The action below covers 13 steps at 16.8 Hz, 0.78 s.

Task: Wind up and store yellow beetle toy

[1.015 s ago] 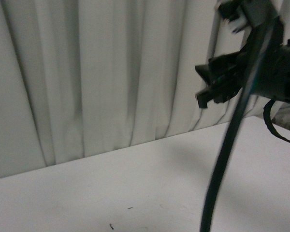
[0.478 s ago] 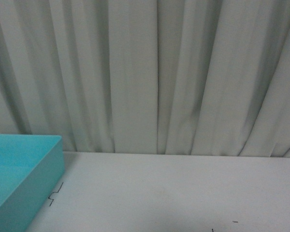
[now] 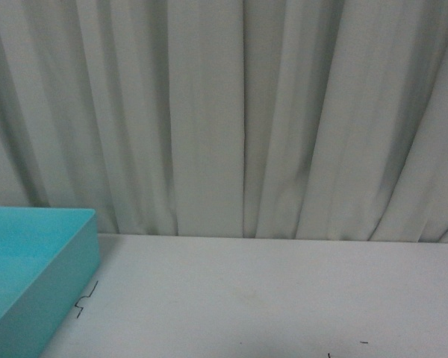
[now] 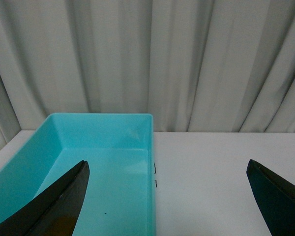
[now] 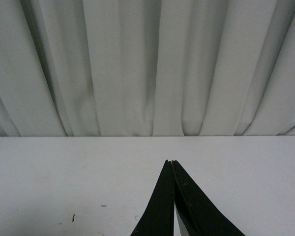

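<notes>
Here the front view takes in a white table (image 3: 269,298) set against a pale pleated curtain (image 3: 246,112), with the corner of a teal bin (image 3: 60,287) at the robot's left and a few small dark marks (image 3: 86,300) on the tabletop just beside it; neither arm appears in this view. From the left wrist camera, the left gripper (image 4: 167,169) stands spread wide, its two black fingers (image 4: 64,196) far apart at opposite edges of the picture and nothing between them. One finger shows in front of the bin (image 4: 103,129), the other in front of the bare table (image 4: 211,167). The bin is a rectangular open tray with smooth walls, and a tiny dark speck lies on its floor. From the right wrist camera, the right gripper (image 5: 170,164) has its fingers pressed together to a single point above the table (image 5: 64,172), with no object seen between them, and the curtain (image 5: 137,64) hangs behind. The yellow beetle toy shows in none of the three views, so its place cannot be told.
</notes>
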{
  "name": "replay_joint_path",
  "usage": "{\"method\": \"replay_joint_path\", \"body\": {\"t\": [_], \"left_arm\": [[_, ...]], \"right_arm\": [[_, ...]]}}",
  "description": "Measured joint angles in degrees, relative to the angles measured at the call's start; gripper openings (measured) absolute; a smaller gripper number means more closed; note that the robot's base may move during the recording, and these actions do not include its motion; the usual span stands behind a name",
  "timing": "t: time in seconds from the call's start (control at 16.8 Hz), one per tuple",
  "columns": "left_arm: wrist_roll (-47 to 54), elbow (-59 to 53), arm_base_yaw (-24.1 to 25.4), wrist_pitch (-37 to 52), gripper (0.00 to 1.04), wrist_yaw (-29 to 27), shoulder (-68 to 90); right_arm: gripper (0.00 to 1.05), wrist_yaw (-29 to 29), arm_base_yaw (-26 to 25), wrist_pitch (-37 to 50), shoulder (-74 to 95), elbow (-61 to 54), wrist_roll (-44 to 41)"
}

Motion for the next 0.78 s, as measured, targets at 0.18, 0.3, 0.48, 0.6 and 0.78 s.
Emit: {"method": "replay_joint_path", "body": {"t": [0.18, 0.3, 0.48, 0.6, 0.78], "left_arm": [[0.0, 0.0, 0.0, 0.0, 0.98, 0.0, 0.0], [0.0, 0.0, 0.0, 0.0, 0.98, 0.0, 0.0], [0.0, 0.0, 0.0, 0.0, 0.98, 0.0, 0.0], [0.0, 0.0, 0.0, 0.0, 0.98, 0.0, 0.0], [0.0, 0.0, 0.0, 0.0, 0.98, 0.0, 0.0]], "right_arm": [[0.02, 0.0, 0.0, -5.11, -5.62, -0.02, 0.0], [0.02, 0.0, 0.0, -6.56, -7.13, -0.02, 0.0], [0.02, 0.0, 0.0, -9.94, -10.8, -0.02, 0.0], [0.02, 0.0, 0.0, -12.9, -13.49, -0.02, 0.0], [0.02, 0.0, 0.0, -16.2, -16.87, -0.02, 0.0]]}}
